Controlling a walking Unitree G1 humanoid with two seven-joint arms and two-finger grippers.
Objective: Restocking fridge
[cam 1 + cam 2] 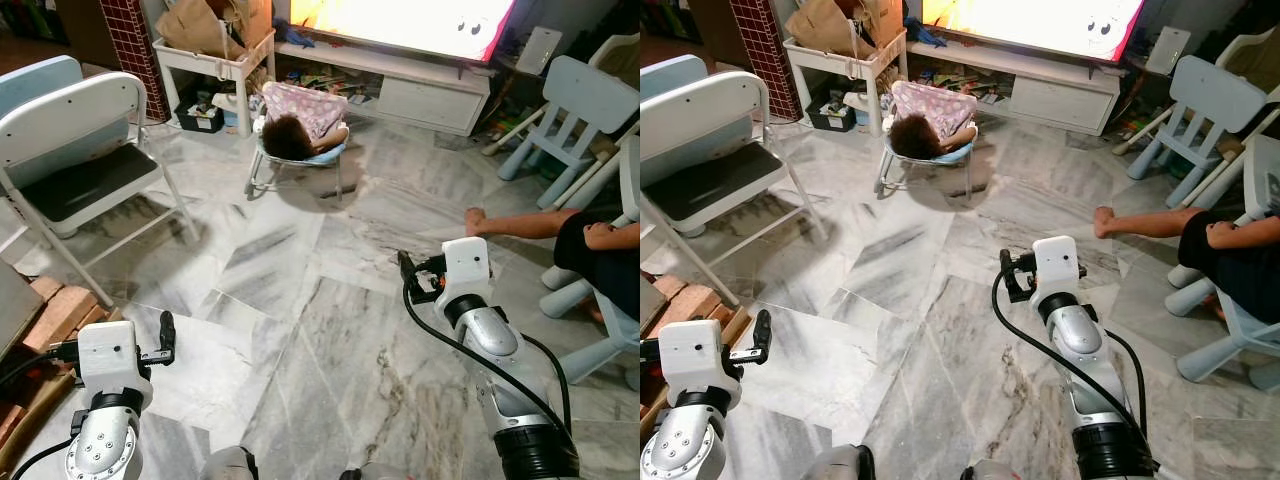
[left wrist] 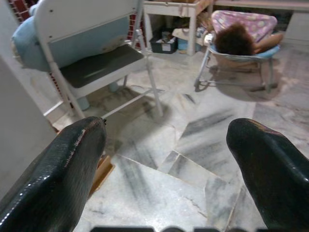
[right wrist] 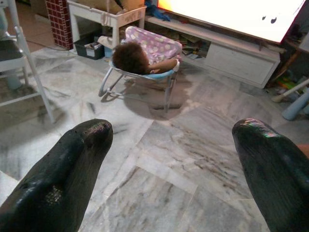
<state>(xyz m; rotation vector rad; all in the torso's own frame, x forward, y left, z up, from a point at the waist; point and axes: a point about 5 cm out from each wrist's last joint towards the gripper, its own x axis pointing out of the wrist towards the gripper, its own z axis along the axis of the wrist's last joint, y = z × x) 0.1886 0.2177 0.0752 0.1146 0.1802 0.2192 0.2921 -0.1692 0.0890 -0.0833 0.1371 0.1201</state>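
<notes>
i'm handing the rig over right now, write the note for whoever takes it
Left gripper: open, holding nothing, raised over the marble floor near the white folding chair.
Right gripper: open, holding nothing, raised and pointing toward the bouncer seat, where a small person lies in front of the lit TV.
Another person sits at the robot's right with a leg stretched over the floor; keep the right arm away from it.
Job's things: no fridge or groceries can be seen from here.
Done: nothing that the views show.
Left: find the stock and the fridge, then the whole restock.
</notes>
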